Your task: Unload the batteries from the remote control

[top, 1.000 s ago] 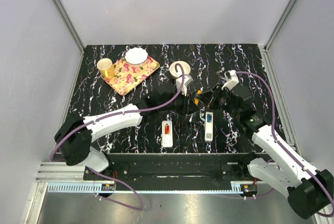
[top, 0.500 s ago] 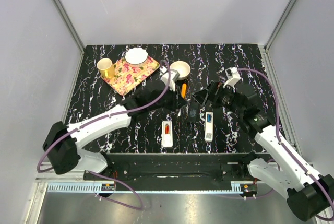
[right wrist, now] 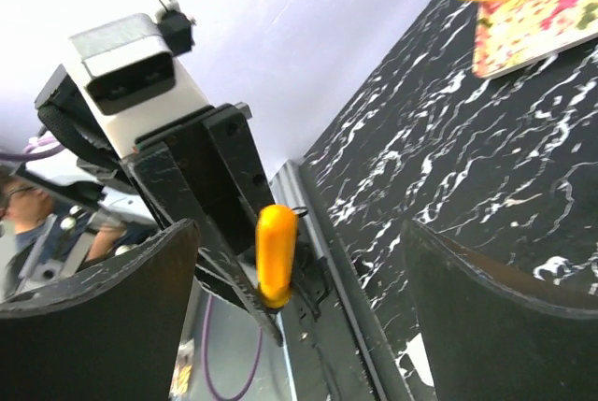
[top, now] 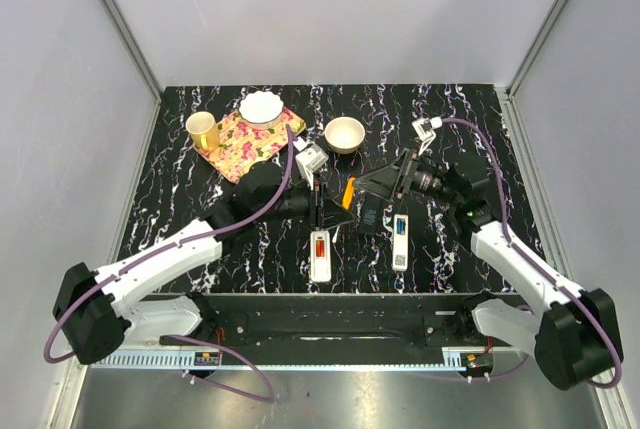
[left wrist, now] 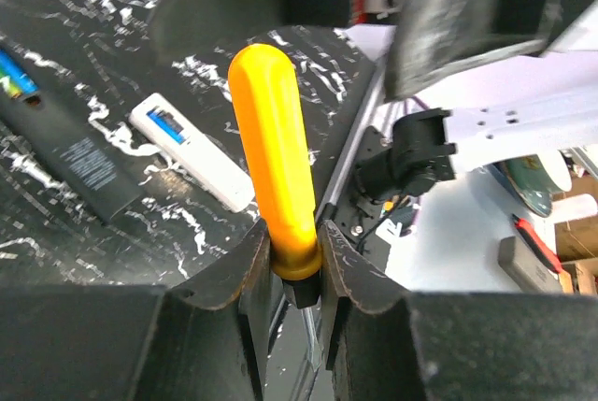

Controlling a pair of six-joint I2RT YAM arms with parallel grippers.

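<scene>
The left gripper (top: 335, 207) has drawn back from the bowl (top: 345, 134), its fingers pinched narrow on the orange screwdriver (left wrist: 274, 158). The right gripper (top: 378, 184) has let go and gapes wide. Nothing looks unloaded yet: a red battery (top: 320, 246) lies in one white remote (top: 320, 269), and a blue battery (top: 400, 226) lies in another. The black remote (top: 372, 211) is partly covered, so its cells are unclear.

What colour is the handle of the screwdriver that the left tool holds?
Orange-yellow. The handle shows best in the left wrist view.
</scene>
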